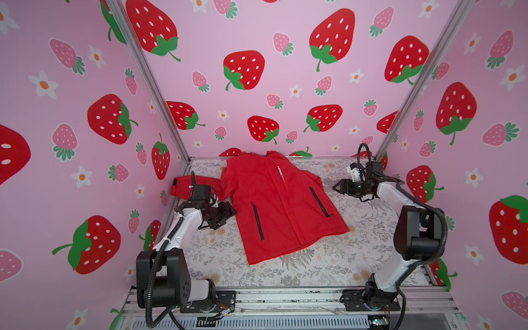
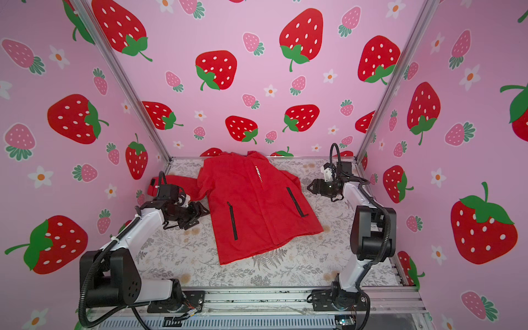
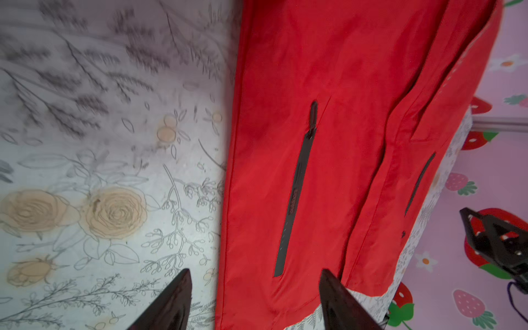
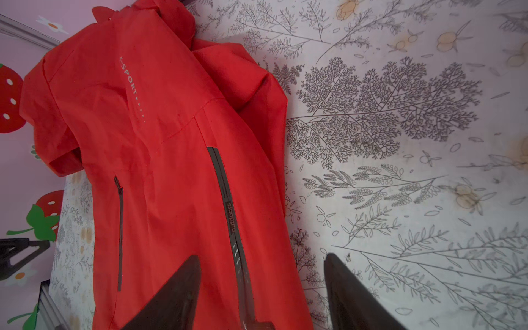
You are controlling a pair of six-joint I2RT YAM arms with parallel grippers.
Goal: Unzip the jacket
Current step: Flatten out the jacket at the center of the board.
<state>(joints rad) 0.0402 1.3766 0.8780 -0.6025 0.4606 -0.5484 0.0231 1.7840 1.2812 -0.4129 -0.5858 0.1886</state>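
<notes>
Jacket (image 1: 274, 205): spread front-up across the middle of the floral table cover (image 1: 328, 265), collar (image 1: 268, 155) at 12 o'clock against the back wall, hem (image 1: 285, 254) toward 5 o'clock, one sleeve (image 1: 184, 183) flung out to 9 o'clock. Looks light, limp and slightly slick, so likely to bunch and slide rather than resist a tug. Best pinned near the collar with one claw while drawing the front zipper pull with the other; no pull to be seen, presumably tucked under the centre flap (image 1: 282, 205). Left gripper (image 1: 228, 213) at 9 o'clock of the body, at its edge, contact unclear, jaws wide and empty. Right gripper (image 1: 336, 187) at 2 o'clock, near but apart, jaws likewise spread, empty. Smooth printed cover, probably low grip. Strawberry-papered walls (image 1: 257, 85) close on three sides; little slack beyond 12 o'clock.
</notes>
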